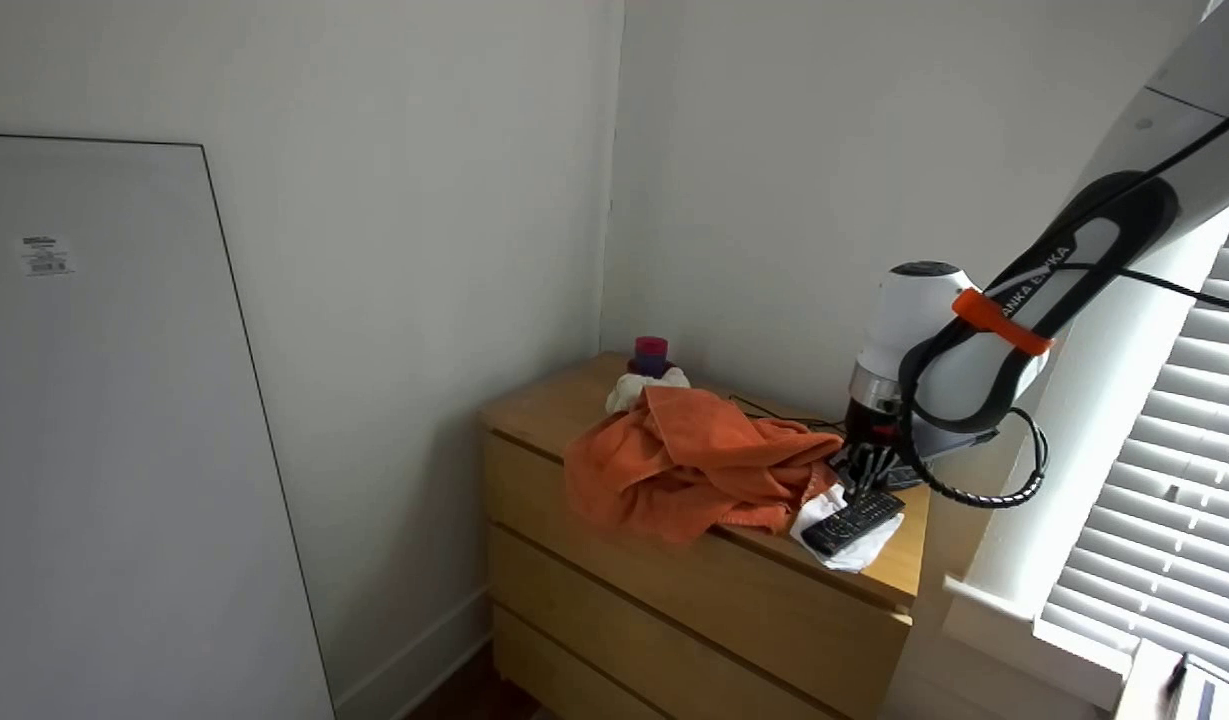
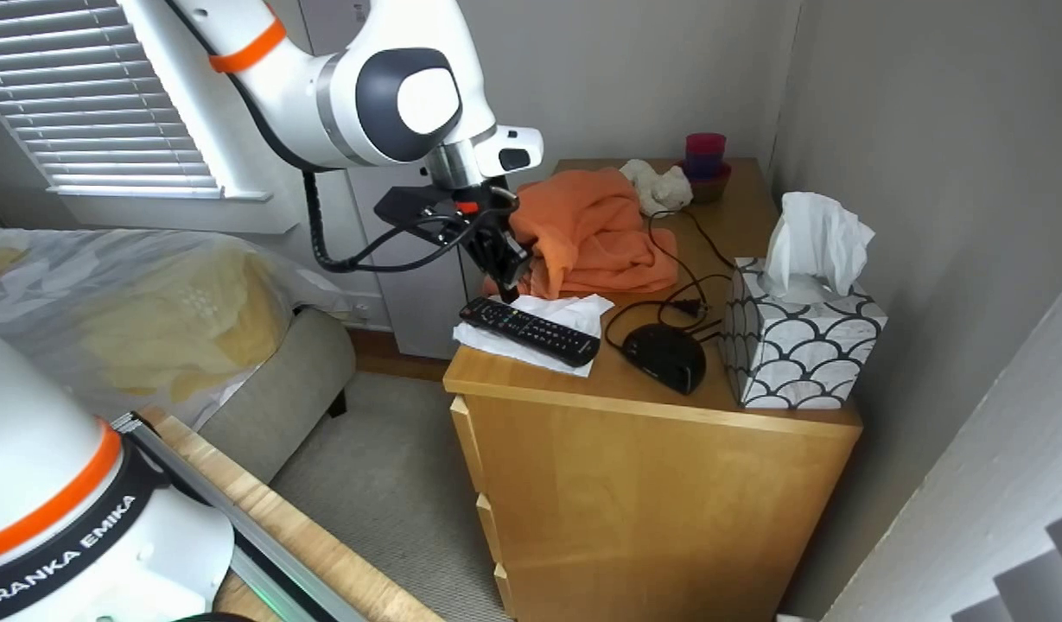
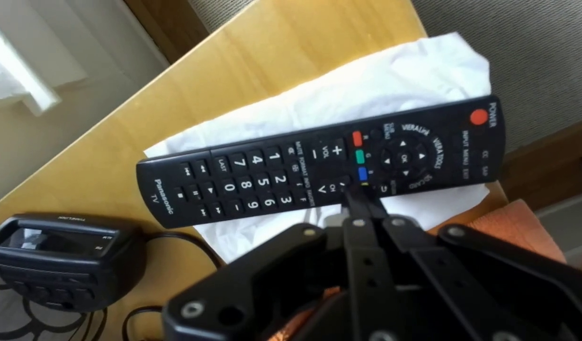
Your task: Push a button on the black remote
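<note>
One arm (image 1: 1039,275) bent downward, fingers (image 3: 358,202) clenched, tips over blk remote (image 3: 320,161) nr CH btns (image 3: 332,188), contact unclear

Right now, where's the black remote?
Wrist view, centre: the black remote lies on the crumpled white sheet, gripper overlapping its lower edge, black clock at lower left.

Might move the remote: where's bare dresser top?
Bare: dresser between white sheet and edge in the wrist view; its far end, between orange cloth, white bundle and wall. Crowded: around the claw, by remote and orange cloth; among clock, cords and tissue box.
</note>
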Controlling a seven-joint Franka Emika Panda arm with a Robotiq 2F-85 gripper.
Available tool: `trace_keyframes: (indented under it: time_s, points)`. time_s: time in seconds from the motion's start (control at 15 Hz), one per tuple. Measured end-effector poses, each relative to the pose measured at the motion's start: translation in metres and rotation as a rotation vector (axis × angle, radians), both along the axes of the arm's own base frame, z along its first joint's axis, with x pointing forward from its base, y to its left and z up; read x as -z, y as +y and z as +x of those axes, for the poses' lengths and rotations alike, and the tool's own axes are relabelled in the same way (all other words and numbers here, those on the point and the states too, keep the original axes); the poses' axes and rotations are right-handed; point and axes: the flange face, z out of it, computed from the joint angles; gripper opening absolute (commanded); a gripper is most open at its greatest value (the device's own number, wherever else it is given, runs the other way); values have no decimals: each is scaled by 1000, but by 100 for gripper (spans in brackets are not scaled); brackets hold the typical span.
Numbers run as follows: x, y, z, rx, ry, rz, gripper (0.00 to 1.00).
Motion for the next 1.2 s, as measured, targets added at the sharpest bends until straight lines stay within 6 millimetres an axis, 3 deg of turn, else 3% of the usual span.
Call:
trace_keyframes:
  time_s: [0.73, 1.2]
  points:
    - [-1, -1, 2, -15, -6, -40, 0]
    - [11, 10, 5, -39, 8, -80, 0]
